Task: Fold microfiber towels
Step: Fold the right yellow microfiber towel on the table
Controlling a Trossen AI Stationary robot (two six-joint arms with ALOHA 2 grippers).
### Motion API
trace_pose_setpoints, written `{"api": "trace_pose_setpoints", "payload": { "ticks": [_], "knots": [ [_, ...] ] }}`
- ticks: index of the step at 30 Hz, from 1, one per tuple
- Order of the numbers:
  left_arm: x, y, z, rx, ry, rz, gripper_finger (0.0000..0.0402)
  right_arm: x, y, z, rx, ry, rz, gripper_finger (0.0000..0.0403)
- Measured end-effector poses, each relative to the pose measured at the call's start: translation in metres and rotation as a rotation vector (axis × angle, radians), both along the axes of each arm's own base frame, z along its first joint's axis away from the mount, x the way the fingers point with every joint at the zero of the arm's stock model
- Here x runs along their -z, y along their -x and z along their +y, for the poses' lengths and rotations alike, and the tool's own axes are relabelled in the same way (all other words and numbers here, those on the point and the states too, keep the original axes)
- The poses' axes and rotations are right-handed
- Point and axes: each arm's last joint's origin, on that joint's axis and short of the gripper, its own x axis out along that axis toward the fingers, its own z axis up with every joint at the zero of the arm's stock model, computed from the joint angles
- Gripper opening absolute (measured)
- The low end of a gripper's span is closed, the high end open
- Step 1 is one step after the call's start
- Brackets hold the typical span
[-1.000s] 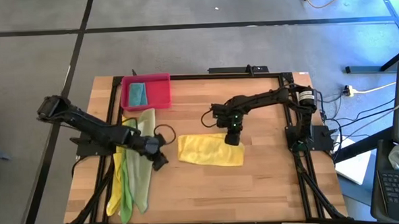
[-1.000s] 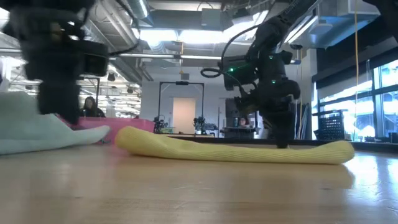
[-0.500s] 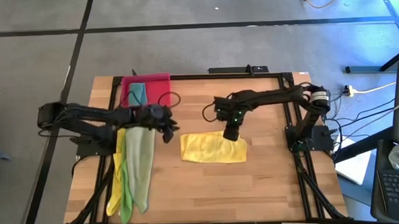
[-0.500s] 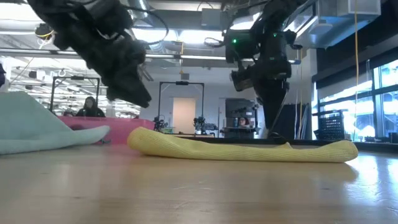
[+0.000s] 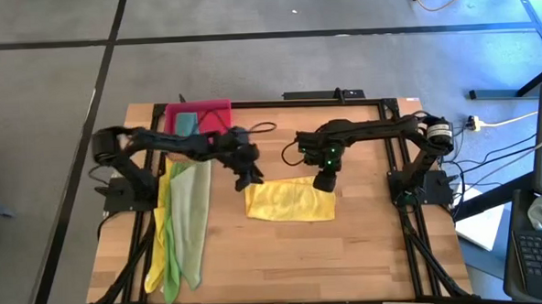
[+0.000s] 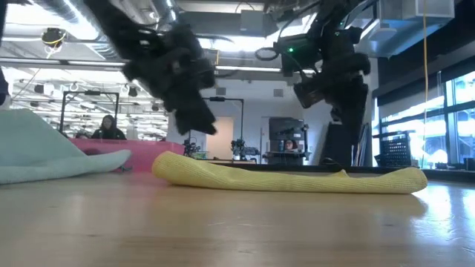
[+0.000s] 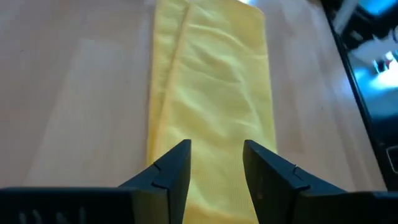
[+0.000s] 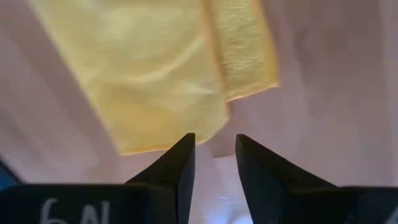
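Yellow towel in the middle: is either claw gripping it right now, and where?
Neither. The left claw hangs open above the folded yellow towel's left end, and the right claw is open above its far right corner. Both are empty.

A: Two black jointed arms here, the left arm slim and matte, with a thin dark cable looping off its wrist.

B: The right arm shows a small green light near its wrist, and a pale ring at its elbow joint. Dark, wedge-shaped fingers on both.
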Motion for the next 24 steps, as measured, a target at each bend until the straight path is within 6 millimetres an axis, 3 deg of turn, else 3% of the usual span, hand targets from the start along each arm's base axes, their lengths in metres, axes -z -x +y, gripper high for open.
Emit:
{"api": "trace_pose_setpoints", "payload": {
  "ticks": [6, 13, 17, 24],
  "knots": [
    [0.013, -0.028, 0.021, 0.088, -0.038, 0.166, 0.0139, -0.010, 0.018, 0.006, 0.061, -0.064, -0.061, 0.0117],
    [0.027, -0.038, 0.041, 0.209, 0.000, 0.258, 0.0139, -0.018, 0.062, 0.019, 0.192, -0.078, -0.104, 0.0116],
    [0.034, -0.045, 0.037, 0.277, 0.065, 0.266, 0.0139, -0.017, 0.083, 0.029, 0.289, -0.091, -0.132, 0.0116],
    [0.037, -0.052, 0.019, 0.354, -0.026, 0.310, 0.0139, -0.015, 0.102, 0.045, 0.399, -0.143, -0.220, 0.0116]
  ]
}}
